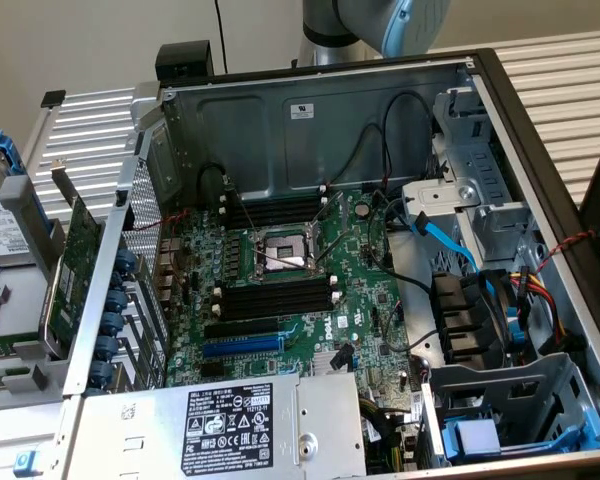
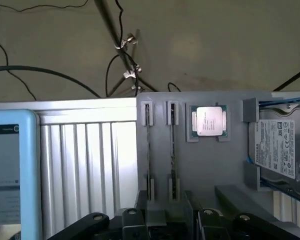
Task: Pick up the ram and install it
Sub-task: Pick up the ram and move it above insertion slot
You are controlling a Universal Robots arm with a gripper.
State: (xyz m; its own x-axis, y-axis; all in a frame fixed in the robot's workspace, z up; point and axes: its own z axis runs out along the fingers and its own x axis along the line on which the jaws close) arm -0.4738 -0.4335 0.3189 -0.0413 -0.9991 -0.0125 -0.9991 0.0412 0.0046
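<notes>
Open computer case [image 1: 310, 130] is lying on the slatted counter [image 1: 550, 70]. Its motherboard [image 1: 280, 290] is facing up, with black memory slots [image 1: 275, 300] flanking the processor socket [image 1: 280, 250] and cables [image 1: 445, 240] looping across.

My arm [image 1: 375, 25] is hanging past the case's far edge. My jaws [image 2: 167, 222] are standing wide open, gripping nothing.

Just in front of them, untouched, the ram [image 2: 172, 150] is standing on edge in a slot of the grey tray [image 2: 210, 170]. A second stick [image 2: 148, 150] is sitting in the neighbouring slot. The tray is also holding a processor [image 2: 209, 121] beside the sticks and a hard drive [image 2: 280, 150] beyond that.

A blue-framed screen [image 2: 10, 170] is sitting well off the tray's opposite edge.
</notes>
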